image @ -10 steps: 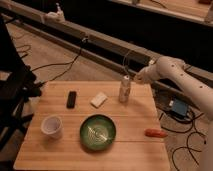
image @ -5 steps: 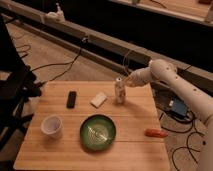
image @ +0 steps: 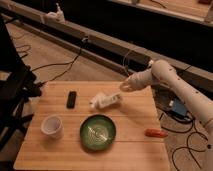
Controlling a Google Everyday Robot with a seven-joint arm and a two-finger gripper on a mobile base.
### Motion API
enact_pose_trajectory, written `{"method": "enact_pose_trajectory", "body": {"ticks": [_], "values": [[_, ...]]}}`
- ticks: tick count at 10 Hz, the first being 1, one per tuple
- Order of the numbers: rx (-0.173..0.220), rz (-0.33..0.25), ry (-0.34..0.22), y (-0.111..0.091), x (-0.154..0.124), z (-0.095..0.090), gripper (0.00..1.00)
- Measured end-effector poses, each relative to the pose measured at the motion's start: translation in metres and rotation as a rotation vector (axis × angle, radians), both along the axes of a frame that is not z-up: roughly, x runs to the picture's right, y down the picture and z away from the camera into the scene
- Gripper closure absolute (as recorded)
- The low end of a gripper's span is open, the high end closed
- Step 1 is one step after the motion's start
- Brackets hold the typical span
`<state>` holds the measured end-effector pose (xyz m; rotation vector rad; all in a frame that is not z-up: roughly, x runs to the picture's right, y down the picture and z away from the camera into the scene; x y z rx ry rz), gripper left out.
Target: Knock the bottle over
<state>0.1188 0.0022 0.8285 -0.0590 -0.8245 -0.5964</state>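
Observation:
The bottle (image: pixel 114 98) is small, whitish and translucent. It lies on its side on the wooden table (image: pixel 135 117), its left end against the flat white block (image: pixel 97 102). My gripper (image: pixel 124 86) is at the end of the white arm (image: pixel 165 75) that reaches in from the right. It hovers just above and to the right of the fallen bottle, close to its right end.
A black rectangular object (image: pixel 72 99) lies at the table's back left. A white cup (image: pixel 52 126) stands front left, a green bowl (image: pixel 98 132) front centre, an orange-red item (image: pixel 156 133) front right. A black chair (image: pixel 15 95) is left of the table; cables and a blue box (image: pixel 177 108) are on the floor.
The arm has swept left across the back of the table. The bottle, upright before, has tipped over to the left and now lies against the white block.

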Motion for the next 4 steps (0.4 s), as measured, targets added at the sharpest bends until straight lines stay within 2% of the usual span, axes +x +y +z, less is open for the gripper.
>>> {"method": "enact_pose_trajectory", "body": {"ticks": [1,2,3,4], "values": [[-0.002,-0.005,-0.007,0.0005,-0.0007,-0.0018,0.99],[-0.002,-0.005,-0.007,0.0007,-0.0006,-0.0017,0.93],[-0.002,-0.005,-0.007,0.0006,-0.0007,-0.0018,0.85],[-0.004,-0.005,-0.007,0.0018,-0.0008,-0.0008,0.73]]}}
